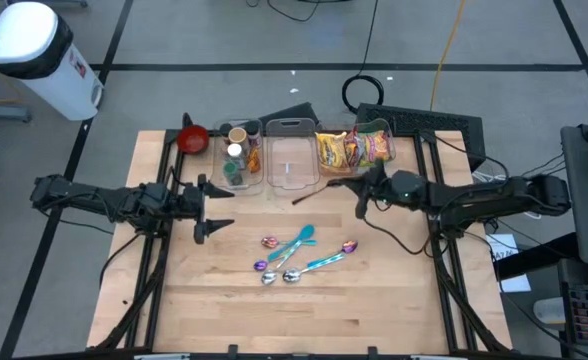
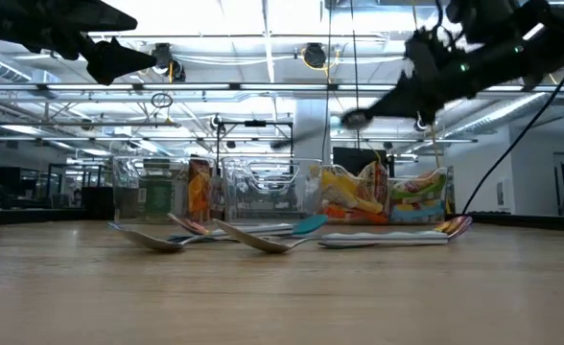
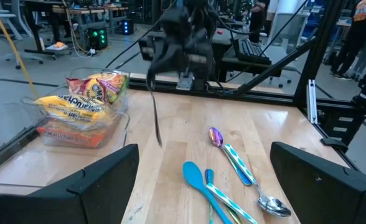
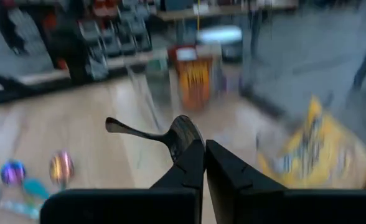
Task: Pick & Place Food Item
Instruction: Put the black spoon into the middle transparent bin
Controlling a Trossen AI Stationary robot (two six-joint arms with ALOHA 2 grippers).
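Observation:
My right gripper [image 1: 362,192] is shut on a dark spoon-like utensil [image 1: 319,190] and holds it in the air in front of the clear bins; it also shows in the low view [image 2: 373,107] and the left wrist view [image 3: 155,118]. Yellow and red snack packets [image 1: 352,148] lie in the rightmost clear bin [image 1: 386,150]. My left gripper [image 1: 214,208] is open and empty over the table's left part, its fingers [image 3: 102,180] wide apart. My right gripper pinches the utensil's broad end [image 4: 183,134] between its two shut fingers. The fingers come from the table's right side, slanting down, and lie along the utensil. The utensil is lifted clear of the table, and its free end [image 4: 110,125] points toward the table's left.
Several coloured spoons [image 1: 294,255] lie on the table's middle. A middle clear bin [image 1: 292,160] holds nothing I can see; a left bin [image 1: 239,155] holds jars and cups. A red bowl [image 1: 193,138] stands at the far left.

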